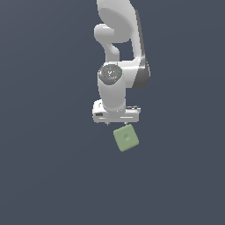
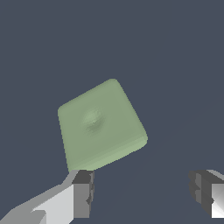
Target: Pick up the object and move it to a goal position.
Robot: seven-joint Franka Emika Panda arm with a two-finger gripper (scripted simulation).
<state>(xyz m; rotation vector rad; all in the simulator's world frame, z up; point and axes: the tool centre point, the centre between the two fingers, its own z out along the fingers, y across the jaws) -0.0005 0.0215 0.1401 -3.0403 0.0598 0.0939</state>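
The white Franka arm point(image 1: 116, 66) reaches down from the top of the exterior view, and its wrist ends in a flat white block just above the small pale sage-green cube with rounded edges point(image 1: 126, 137). In this view the cube sits directly under the pincer, a little toward the exterior view's right, and it is turned so that its sides are not square with the hand. A faint round dimple shows on its upper face. The surface under it is a plain dark blue-grey counter point(image 1: 48, 167).

In the wrist view the same cube point(image 2: 100, 124) fills the middle of the picture, also turned at an angle, with the dimple clear on the face toward the camera. The pincer point(image 2: 142, 192) stands apart: one dark-tipped finger point(image 2: 82, 192) shows near one corner of the cube, and the other finger point(image 2: 203, 192) is well away on the other side. The cube does not lie between the two tips; it is beyond them, and nothing is held. Whether the nearer finger touches the cube's corner, I cannot tell.
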